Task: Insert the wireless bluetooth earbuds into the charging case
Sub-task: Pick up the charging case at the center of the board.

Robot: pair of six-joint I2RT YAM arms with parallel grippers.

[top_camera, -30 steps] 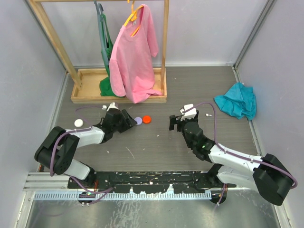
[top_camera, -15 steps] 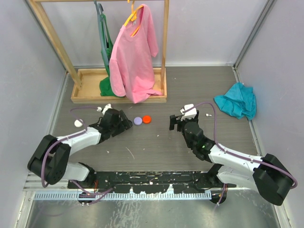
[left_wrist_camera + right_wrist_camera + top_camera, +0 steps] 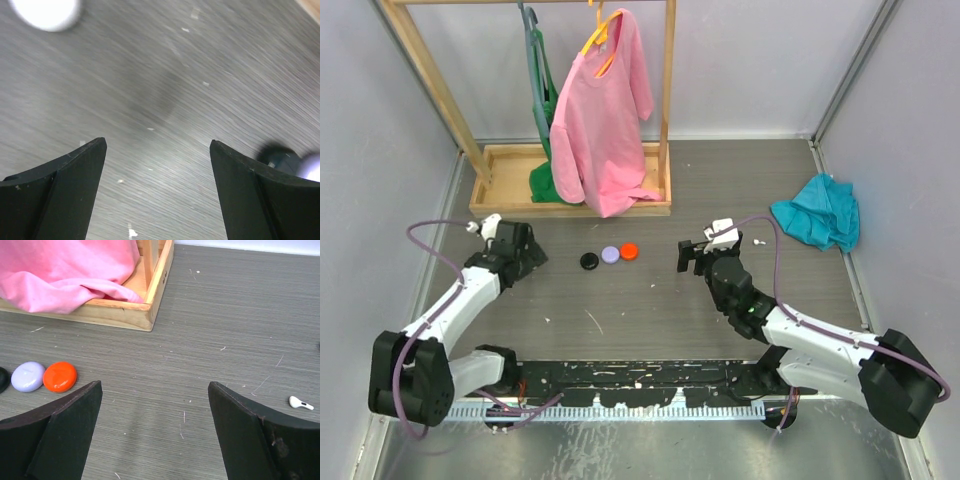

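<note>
Three coin-like round cases lie in a row mid-table: black [image 3: 589, 261], lilac [image 3: 611, 255] and red [image 3: 629, 251]. The lilac case [image 3: 27, 376] and the red case [image 3: 60, 376] also show in the right wrist view. A tiny white earbud [image 3: 757, 241] lies right of my right gripper; it also shows in the right wrist view [image 3: 301, 402]. My right gripper [image 3: 695, 256] is open and empty over bare table [image 3: 155, 390]. My left gripper [image 3: 525, 256] is open and empty [image 3: 157, 145], left of the cases. Its view shows a blurred white round case [image 3: 45, 10] and the black case [image 3: 280, 156].
A wooden rack base [image 3: 570, 205] with a pink shirt [image 3: 605, 110] and a green garment [image 3: 542, 120] stands at the back. Its corner [image 3: 147, 315] shows in the right wrist view. A teal cloth [image 3: 817, 222] lies at the right. Grey walls close both sides.
My left arm has swung left, away from the round cases, uncovering the black case. It now hides the white case in the top view. My right arm has barely moved.
</note>
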